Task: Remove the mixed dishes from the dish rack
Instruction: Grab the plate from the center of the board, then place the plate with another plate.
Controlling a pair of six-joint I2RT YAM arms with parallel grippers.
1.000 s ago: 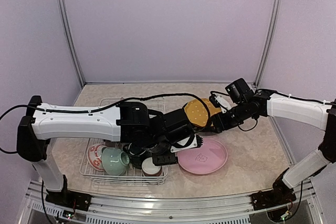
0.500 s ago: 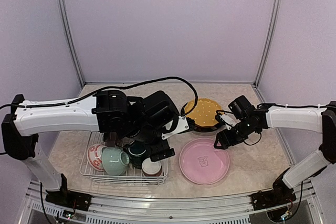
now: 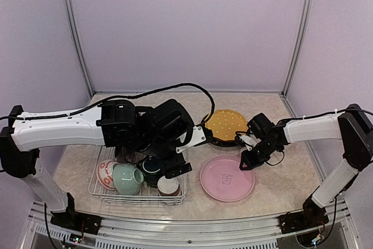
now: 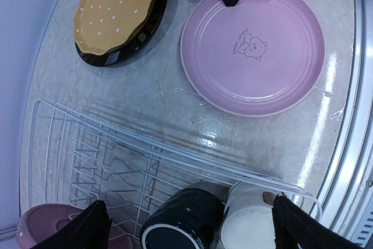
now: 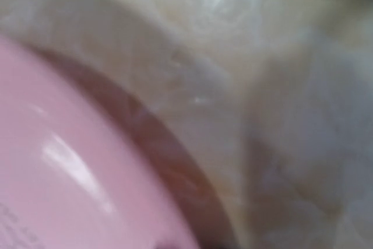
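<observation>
Nearest, cups (image 3: 127,178) sit in the dish rack (image 4: 105,144): glazed, slippery, breakable, so grip a rim. The left tool (image 4: 186,214) hangs spread wide above them. Right of the dish rack, the right tool (image 3: 245,154), closing, is down at the rim of the pink plate (image 3: 227,179) on the counter (image 3: 280,185).

Surface: beige marbled table (image 3: 278,193), glossy, with glare near its front edge.
Left portion: white wire dish rack (image 4: 116,155) stood directly on the table.
Right of rack: pink plate (image 3: 227,178) lay flat, apart from the rack.
Behind pink plate: black plate (image 4: 150,26) lay flat, near but not touching, carrying a yellow dotted plate (image 4: 113,10).
</observation>
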